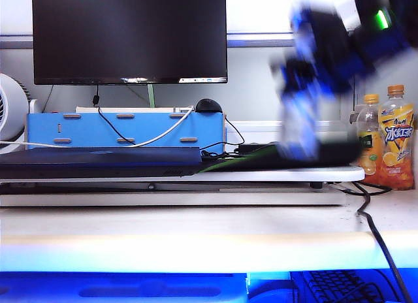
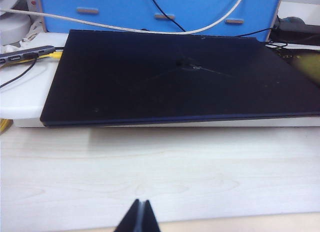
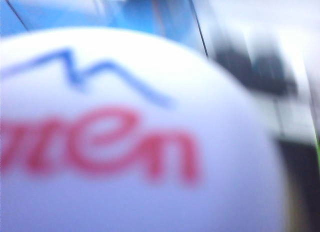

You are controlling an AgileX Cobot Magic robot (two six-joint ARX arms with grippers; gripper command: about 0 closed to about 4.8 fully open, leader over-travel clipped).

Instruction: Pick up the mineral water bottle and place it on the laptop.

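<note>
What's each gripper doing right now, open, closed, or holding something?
Left gripper: shut, empty, low over the table in front of the laptop.
Right gripper: blurred, raised at right; holding something.

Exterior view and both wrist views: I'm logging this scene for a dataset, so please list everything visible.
monitor: one, black, at the back.
box: one, blue with slots, behind the laptop.
laptop: one, dark, closed, on a white stand.
mouse: one, black, on the box.
juice bottles: two, orange caps, far right.
cables: several, black and white.
keyboard: one, dark, bottom right.
water bottle: white cap with red lettering fills the right wrist view.
left end effector: shut, over bare table.
right end effector: blurred, upper right; holding something.
</note>
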